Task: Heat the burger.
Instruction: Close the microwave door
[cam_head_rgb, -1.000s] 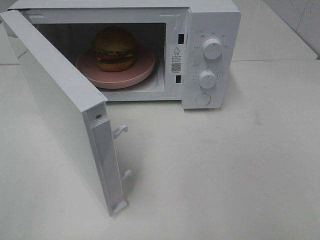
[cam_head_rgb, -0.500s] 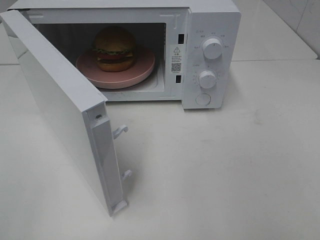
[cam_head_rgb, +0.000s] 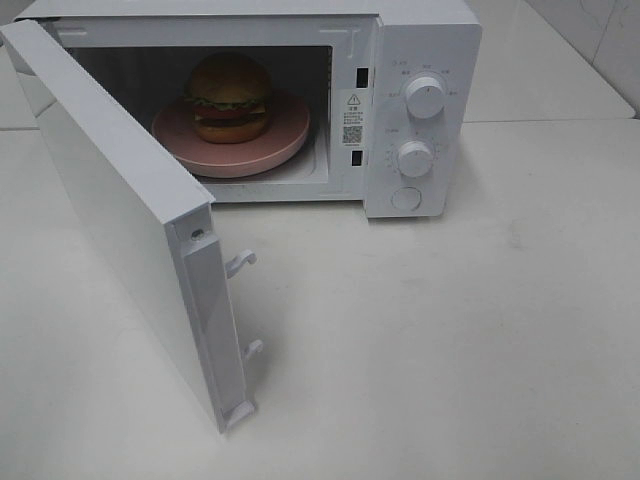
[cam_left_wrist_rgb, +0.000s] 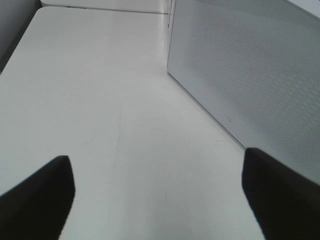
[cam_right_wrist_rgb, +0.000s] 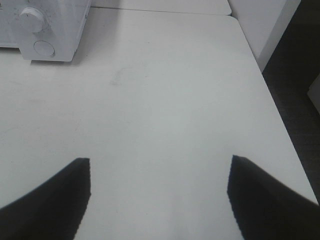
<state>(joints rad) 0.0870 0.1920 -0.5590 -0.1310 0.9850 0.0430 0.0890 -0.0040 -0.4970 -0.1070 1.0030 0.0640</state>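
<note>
The burger (cam_head_rgb: 229, 97) with a golden-brown bun, lettuce and tomato sits on a round pink plate (cam_head_rgb: 280, 140) inside the white microwave (cam_head_rgb: 420, 40). The microwave door (cam_head_rgb: 120, 210) stands wide open, swung out toward the front left. Neither gripper shows in the exterior high view. In the left wrist view the left gripper (cam_left_wrist_rgb: 157, 192) is open over bare table, with the outer face of the door (cam_left_wrist_rgb: 250, 75) beside it. In the right wrist view the right gripper (cam_right_wrist_rgb: 159, 197) is open and empty over bare table, well away from the microwave's control panel (cam_right_wrist_rgb: 45, 25).
Two dials (cam_head_rgb: 425, 97) and a round button (cam_head_rgb: 405, 199) sit on the microwave's right panel. The white table (cam_head_rgb: 450, 330) stretches to the front and right. Its right edge (cam_right_wrist_rgb: 272, 95) drops to a dark floor. A white wall panel stands at the far right.
</note>
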